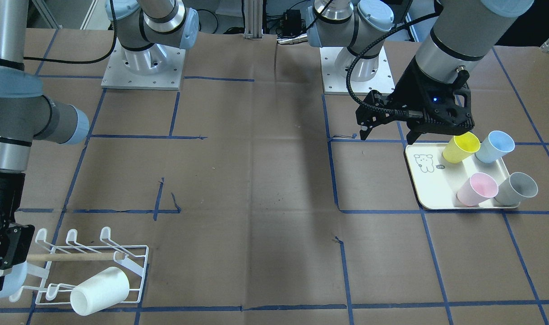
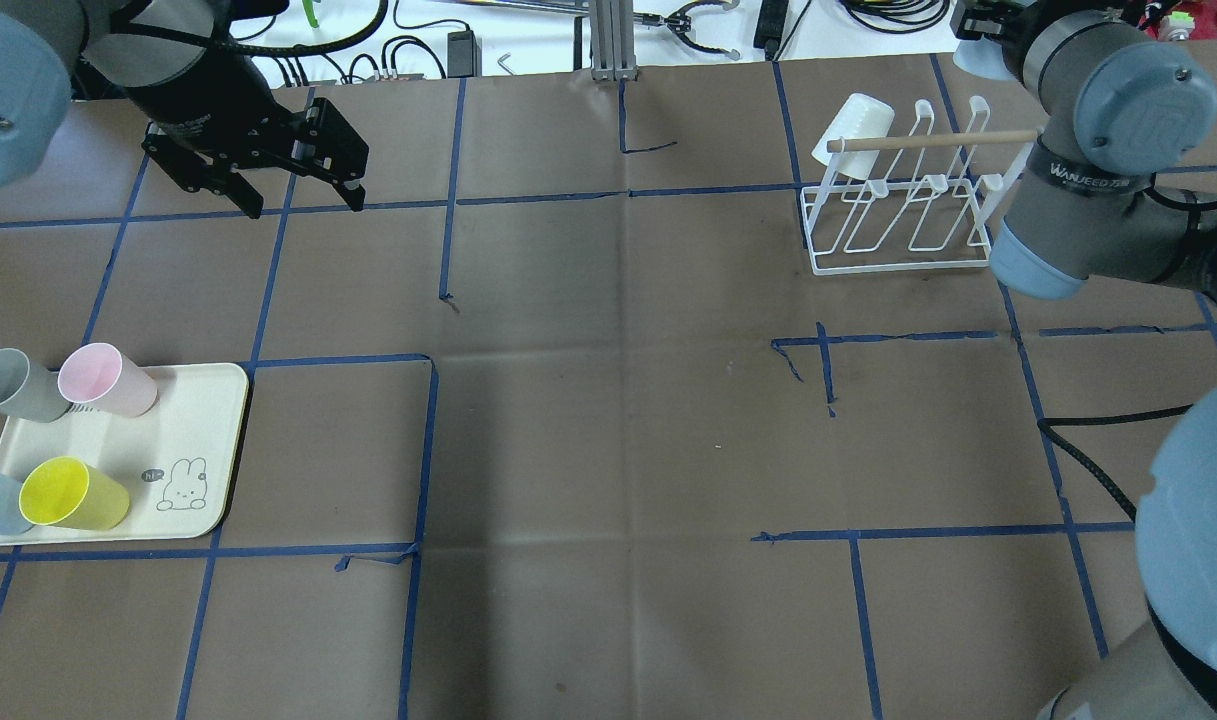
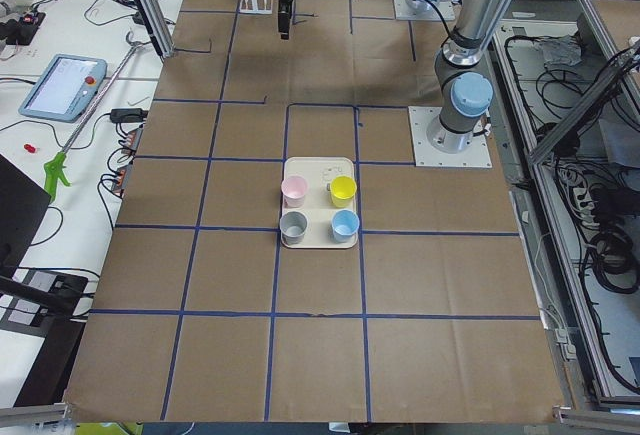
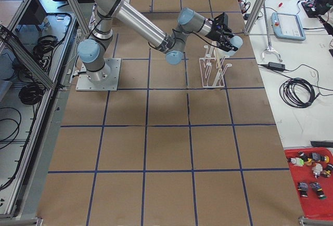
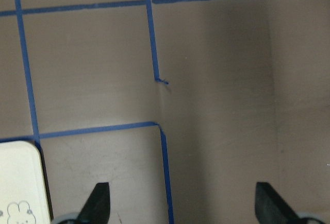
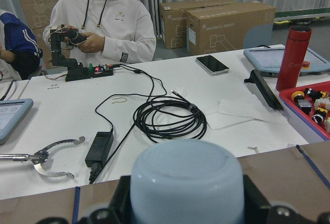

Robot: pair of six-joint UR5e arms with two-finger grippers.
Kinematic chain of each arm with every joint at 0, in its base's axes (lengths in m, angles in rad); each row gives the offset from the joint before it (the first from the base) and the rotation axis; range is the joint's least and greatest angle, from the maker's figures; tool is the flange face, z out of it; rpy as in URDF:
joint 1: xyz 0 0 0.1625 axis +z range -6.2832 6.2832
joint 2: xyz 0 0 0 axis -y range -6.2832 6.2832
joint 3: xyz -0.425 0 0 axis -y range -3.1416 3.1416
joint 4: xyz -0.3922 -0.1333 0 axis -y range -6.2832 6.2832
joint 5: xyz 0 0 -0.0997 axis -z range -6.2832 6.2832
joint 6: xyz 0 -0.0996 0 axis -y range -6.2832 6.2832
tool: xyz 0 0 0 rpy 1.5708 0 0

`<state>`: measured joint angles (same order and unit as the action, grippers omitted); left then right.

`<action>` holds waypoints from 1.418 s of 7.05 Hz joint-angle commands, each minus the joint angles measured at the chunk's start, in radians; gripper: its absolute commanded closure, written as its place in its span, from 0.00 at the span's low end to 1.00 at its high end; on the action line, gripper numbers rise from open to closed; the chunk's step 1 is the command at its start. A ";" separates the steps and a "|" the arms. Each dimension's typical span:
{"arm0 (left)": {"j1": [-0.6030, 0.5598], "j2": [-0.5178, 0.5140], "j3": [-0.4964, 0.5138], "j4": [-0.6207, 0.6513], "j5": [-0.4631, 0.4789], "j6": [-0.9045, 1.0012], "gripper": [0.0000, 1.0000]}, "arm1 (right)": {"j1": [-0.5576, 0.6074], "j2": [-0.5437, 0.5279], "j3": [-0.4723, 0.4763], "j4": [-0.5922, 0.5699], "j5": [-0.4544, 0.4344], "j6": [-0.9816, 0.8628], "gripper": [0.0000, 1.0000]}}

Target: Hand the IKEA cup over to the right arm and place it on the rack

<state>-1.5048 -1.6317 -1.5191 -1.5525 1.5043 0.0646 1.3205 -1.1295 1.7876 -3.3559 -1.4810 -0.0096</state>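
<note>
IKEA cup (image 6: 185, 177), pale blue, gripped between the fingers of the right gripper (image 6: 185, 206). It is held well above the level of the rack (image 1: 136, 271); cup and rack do not touch. A white cup (image 1: 100, 291) lies on the rack. The left gripper (image 2: 304, 205) hangs empty over the table (image 2: 608, 430) with fingers spread, near the cream tray (image 2: 218, 440).

Four cups (image 2: 73, 493) on tray (image 2: 200, 420), one cup (image 2: 853, 125) on rack (image 2: 903, 195)
</note>
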 commanded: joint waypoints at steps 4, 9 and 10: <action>-0.023 0.024 -0.062 0.014 0.063 -0.040 0.01 | -0.050 0.126 -0.053 -0.071 0.019 -0.122 0.90; -0.052 0.023 -0.061 0.052 0.063 -0.043 0.01 | -0.040 0.123 0.013 -0.103 0.005 -0.119 0.90; -0.052 0.023 -0.062 0.055 0.063 -0.042 0.01 | -0.034 0.123 0.016 -0.120 0.004 -0.119 0.90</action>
<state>-1.5549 -1.6086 -1.5803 -1.5063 1.5677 0.0229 1.2819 -1.0068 1.7958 -3.4617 -1.4749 -0.1288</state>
